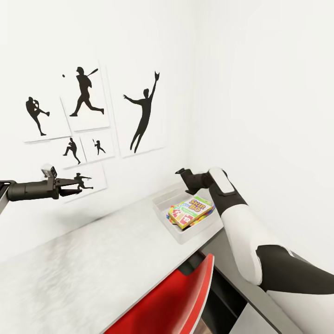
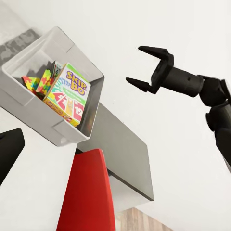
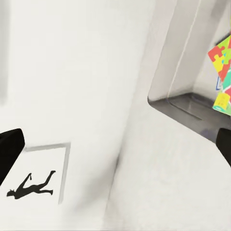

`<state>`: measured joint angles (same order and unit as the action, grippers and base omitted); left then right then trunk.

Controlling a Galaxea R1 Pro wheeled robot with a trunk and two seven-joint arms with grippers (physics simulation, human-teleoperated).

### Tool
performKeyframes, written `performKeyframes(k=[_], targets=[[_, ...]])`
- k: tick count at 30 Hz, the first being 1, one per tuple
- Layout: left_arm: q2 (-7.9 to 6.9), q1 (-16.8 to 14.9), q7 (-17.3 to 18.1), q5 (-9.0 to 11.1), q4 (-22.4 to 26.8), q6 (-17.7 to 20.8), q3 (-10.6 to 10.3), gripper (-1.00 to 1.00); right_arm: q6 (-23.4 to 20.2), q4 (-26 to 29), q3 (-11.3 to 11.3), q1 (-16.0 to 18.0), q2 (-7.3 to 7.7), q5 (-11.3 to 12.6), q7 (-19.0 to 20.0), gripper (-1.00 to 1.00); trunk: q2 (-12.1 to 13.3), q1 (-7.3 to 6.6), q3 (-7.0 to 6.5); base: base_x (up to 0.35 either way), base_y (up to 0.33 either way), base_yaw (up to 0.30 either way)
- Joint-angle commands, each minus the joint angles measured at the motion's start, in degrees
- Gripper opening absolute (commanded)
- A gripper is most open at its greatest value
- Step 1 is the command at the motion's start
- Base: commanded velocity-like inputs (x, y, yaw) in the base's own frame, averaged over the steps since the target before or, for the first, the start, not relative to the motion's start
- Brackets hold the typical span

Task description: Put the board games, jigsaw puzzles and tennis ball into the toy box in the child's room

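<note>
- Toy box (image 1: 162,204) sits at the far end of the table (image 1: 93,260), near the room corner, long axis running across the table.
- Board game (image 1: 191,211) marked "SKIP BO" lies face up inside, tilted — propped on a jigsaw puzzle (image 2: 39,83).
- Right gripper (image 2: 139,66): fingers spread, empty, above the box.
- Left gripper (image 1: 80,184): spread of fingers cannot be told — nothing seen held.
- Red chair (image 1: 171,301) stands at the table edge.
</note>
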<state>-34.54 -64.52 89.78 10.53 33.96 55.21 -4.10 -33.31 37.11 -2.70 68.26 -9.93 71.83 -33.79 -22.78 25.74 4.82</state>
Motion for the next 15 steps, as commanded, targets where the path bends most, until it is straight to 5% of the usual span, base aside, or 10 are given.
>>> performKeyframes(k=[1,15], targets=[[-0.09,-0.1,0.2,0.3,0.0,0.6,-0.4,1.0,-0.3,0.2,-0.3,0.0,-0.06,0.5,-0.3,1.0,-0.1,0.04,0.14,0.0,0.0,0.0],[-0.24,-0.1,0.2,0.3,0.0,0.6,-0.4,1.0,-0.8,0.9,-0.1,-0.1,-0.06,1.1,0.8,1.0,-0.1,0.04,0.14,0.0,0.0,0.0]])
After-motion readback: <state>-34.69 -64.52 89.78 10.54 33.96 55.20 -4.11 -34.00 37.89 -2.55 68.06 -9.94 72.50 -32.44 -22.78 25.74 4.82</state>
